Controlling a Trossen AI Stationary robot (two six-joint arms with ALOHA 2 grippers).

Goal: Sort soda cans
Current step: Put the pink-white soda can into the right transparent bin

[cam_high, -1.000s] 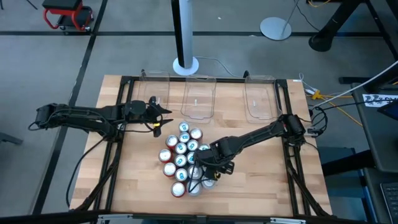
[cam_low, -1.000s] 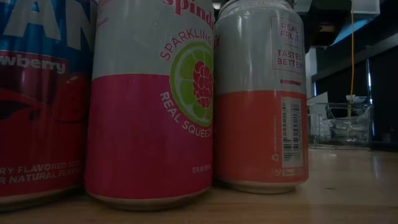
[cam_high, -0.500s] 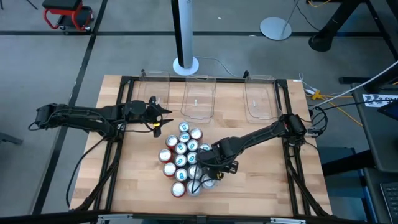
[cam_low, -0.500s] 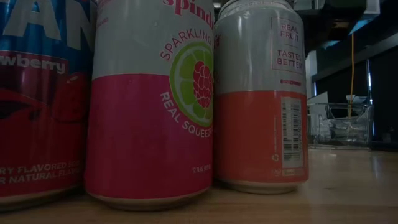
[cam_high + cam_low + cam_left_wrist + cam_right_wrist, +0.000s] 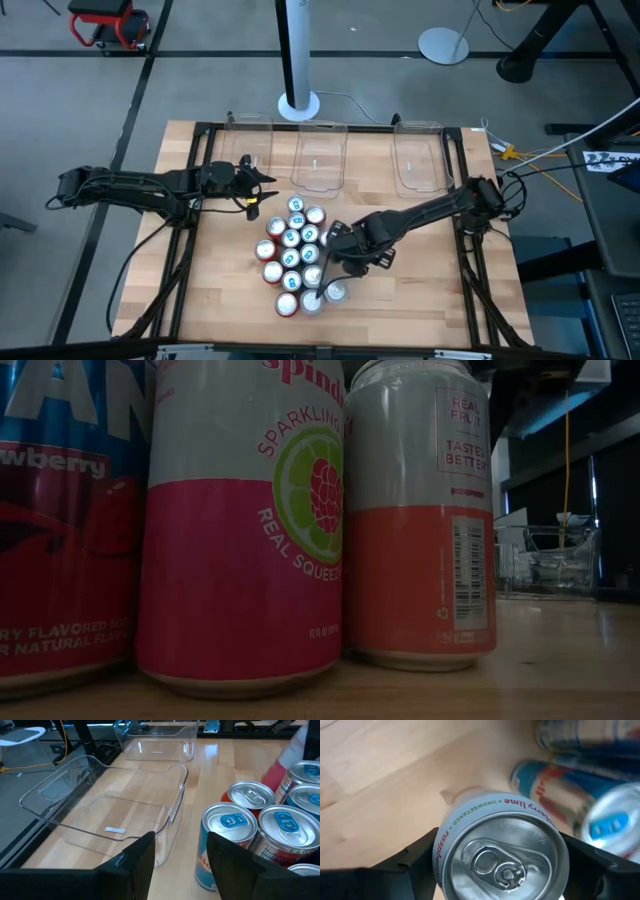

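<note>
Wooden table (image 5: 420, 300) | silver-white can (image 5: 501, 854) is clamped by right gripper (image 5: 345, 262), lifted clear of cluster (image 5: 292, 250) for binning | left gripper (image 5: 177, 857) is parked half-open, empty, beside bins (image 5: 320, 155).

High view looks straight down on the whole desk (image 5: 230, 300). Low view sits at desk level, tight against the soda cans (image 5: 240, 530). Each wrist view looks past its own tool; all share the cans.

Three clear bins (image 5: 320, 158) line the table's (image 5: 420, 300) 12 o'clock edge; about sixteen soda cans (image 5: 291, 237) cluster at centre; two arms, at 9 and 3 o'clock.
</note>
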